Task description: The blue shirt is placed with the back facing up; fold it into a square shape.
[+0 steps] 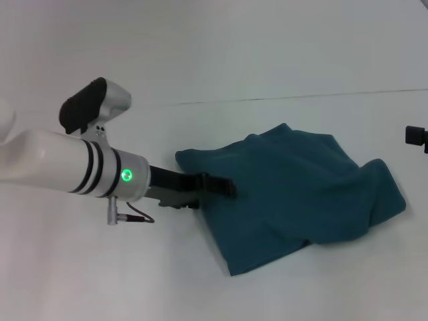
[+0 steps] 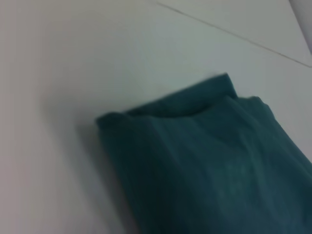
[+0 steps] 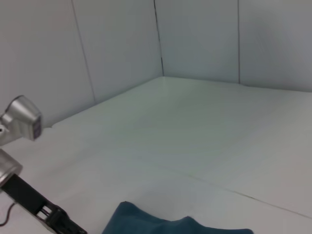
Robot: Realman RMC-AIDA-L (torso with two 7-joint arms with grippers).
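The left claw [image 1: 229, 187] reaches onto the folded blue shirt's [image 1: 301, 194] near edge on the tabletop [image 1: 100, 274]; whether it is pinching, I can't tell.

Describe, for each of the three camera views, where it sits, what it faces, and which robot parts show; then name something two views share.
Head: above, looking down at the blue shirt on the white table; left claw at its edge, right claw parked.
Left wrist: close over the shirt's corner; no robot parts.
Right wrist: raised, facing the walls; left arm visible.
Shared: shirt.

Teal-blue shirt [image 1: 294, 194], folded into a rumpled rough square, flat on table.
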